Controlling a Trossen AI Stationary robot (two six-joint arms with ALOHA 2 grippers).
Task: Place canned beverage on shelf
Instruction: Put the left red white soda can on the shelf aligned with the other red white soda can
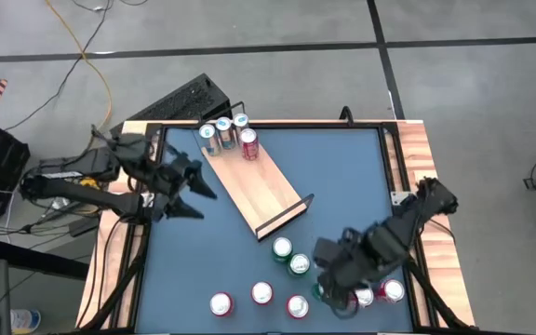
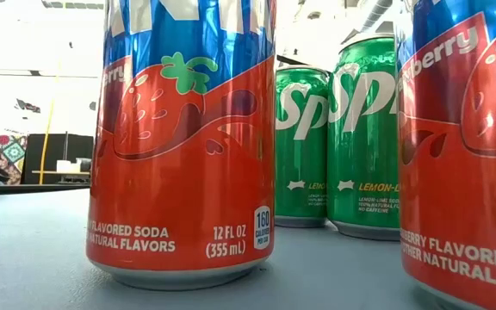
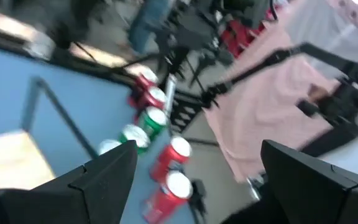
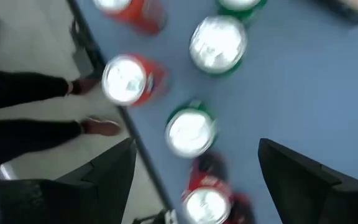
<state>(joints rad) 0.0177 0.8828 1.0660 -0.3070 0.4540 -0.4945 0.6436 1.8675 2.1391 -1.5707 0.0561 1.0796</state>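
Under right arm (image 1: 389, 237), half-hidden green can (image 1: 319, 290).

Cans (image 2: 181, 138) were glossy printed metal, bare silvery tops. Shelf (image 1: 254, 186) was pale smooth wood with thin black metal rails. Counter (image 1: 342, 186) was matt blue, wood-edged.

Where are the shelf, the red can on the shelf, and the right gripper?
shelf (image 1: 266, 194): high view, bare wooden board.
red can on the shelf (image 1: 248, 144): high view, its top.
right gripper (image 1: 335, 290): high view, between fingertips.
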